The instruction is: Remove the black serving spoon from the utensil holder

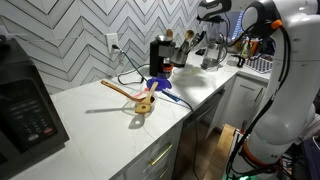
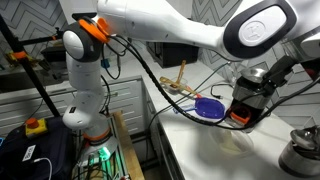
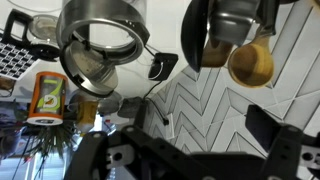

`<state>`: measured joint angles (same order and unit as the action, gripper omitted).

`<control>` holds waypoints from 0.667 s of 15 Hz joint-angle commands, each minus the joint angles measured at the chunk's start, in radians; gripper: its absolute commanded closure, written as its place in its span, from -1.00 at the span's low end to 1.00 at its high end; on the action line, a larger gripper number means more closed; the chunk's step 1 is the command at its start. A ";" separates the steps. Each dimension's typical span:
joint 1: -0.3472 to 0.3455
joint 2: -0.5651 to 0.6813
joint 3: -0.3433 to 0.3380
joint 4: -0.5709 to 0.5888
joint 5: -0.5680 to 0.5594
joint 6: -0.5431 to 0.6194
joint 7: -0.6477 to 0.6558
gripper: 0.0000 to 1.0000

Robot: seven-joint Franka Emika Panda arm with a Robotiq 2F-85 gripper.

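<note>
The wrist view is upside down. In it the utensil holder [image 3: 240,18] hangs from the top edge, with the black serving spoon's dark round head [image 3: 195,42] and a wooden spoon head [image 3: 250,63] sticking out of it. My gripper [image 3: 180,132] is open and empty, with only the chevron wall between its dark fingers, and it is well short of the holder. In an exterior view the holder [image 1: 190,55] stands by the wall with the black spoon [image 1: 194,40] in it, and my gripper [image 1: 212,18] is above and beside it.
A black coffee machine [image 1: 158,55] stands next to the holder. A glass pot [image 1: 212,55] is beside it and shows in the wrist view [image 3: 100,45]. A light wooden spoon [image 1: 125,90] and a blue-handled utensil [image 1: 160,87] lie on the white counter [image 1: 90,125]. A microwave [image 1: 25,105] is at the near end.
</note>
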<state>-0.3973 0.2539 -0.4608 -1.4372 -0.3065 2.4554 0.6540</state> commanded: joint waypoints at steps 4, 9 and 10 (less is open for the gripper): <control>0.047 0.054 -0.075 0.052 -0.316 -0.066 0.060 -1.00; 0.012 -0.016 0.007 -0.002 -0.146 -0.189 -0.233 -1.00; 0.030 0.038 -0.031 0.043 -0.219 -0.146 -0.133 -1.00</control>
<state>-0.3678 0.2916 -0.4913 -1.3945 -0.5241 2.3085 0.5186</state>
